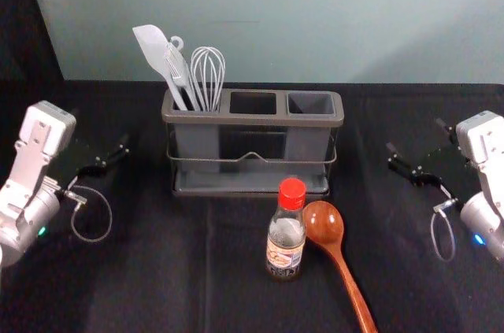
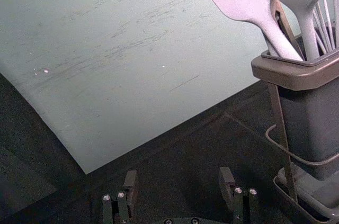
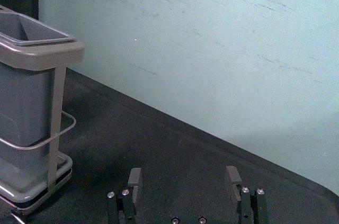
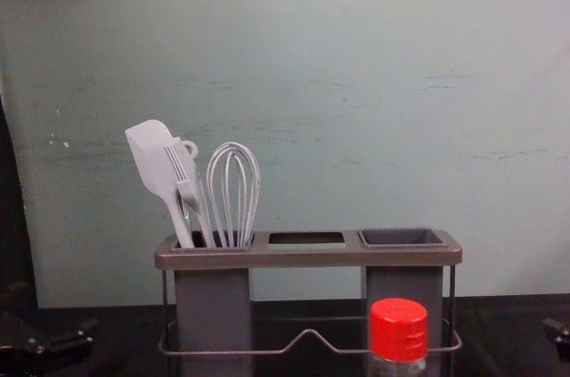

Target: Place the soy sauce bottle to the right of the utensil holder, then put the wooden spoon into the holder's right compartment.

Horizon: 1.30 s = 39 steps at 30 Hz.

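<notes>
Soy sauce bottle (image 1: 285, 242) and wooden spoon (image 1: 325, 224), both awaiting placement

Left gripper (image 2: 178, 172): out at the left side of the worktop (image 1: 169, 274), beyond the holder's left end; jaws apart, nothing between them.

Utensil holder (image 1: 250, 120): upright, toward the back. Left compartment occupied by a pale spatula (image 1: 151, 48), a brush (image 4: 183, 172) and a whisk (image 1: 208, 73), all heads up. Middle opening (image 1: 253, 103): no utensil rising from it. Right compartment (image 1: 312, 103): likewise no utensil; reserved for the spoon.

Soy sauce bottle: one, red cap, upright, in front of the holder's right half. Not beyond its right end, so the first placing is judged undone.

Wooden spoon: one, lying on the worktop, bowl just beside the bottle on its right, handle running toward the near edge. Second placing also undone.

Right gripper (image 3: 184, 171): at the right side, well apart from bottle and spoon; jaws apart, holding nothing.

Progress: neither half complete. Remaining, in order: bottle to the holder's right, then spoon into the right compartment.
</notes>
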Available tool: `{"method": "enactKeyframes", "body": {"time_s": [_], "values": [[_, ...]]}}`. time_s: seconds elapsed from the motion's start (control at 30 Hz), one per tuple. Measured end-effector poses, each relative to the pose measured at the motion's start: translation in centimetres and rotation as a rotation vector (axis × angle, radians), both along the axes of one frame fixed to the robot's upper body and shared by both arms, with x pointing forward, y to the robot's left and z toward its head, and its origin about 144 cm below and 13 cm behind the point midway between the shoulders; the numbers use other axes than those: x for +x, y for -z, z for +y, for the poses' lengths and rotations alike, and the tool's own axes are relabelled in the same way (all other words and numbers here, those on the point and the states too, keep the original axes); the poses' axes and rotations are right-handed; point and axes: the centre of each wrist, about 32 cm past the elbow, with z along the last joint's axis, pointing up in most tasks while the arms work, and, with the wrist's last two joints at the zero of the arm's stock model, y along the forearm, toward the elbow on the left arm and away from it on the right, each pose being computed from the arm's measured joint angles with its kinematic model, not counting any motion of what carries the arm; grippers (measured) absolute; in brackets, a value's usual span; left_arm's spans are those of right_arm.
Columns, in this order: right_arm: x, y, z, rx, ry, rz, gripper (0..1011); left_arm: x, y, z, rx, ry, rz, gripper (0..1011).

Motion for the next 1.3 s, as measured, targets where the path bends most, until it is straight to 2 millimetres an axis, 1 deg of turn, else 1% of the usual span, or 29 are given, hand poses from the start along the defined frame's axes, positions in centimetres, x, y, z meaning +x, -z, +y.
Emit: {"method": "enactKeyframes", "body": {"time_s": [1.3], "values": [[0.00,0.00,0.00,0.000,0.000,0.000,1003,0.00,0.00,0.00,0.000,0.000,0.000,1000]]}}
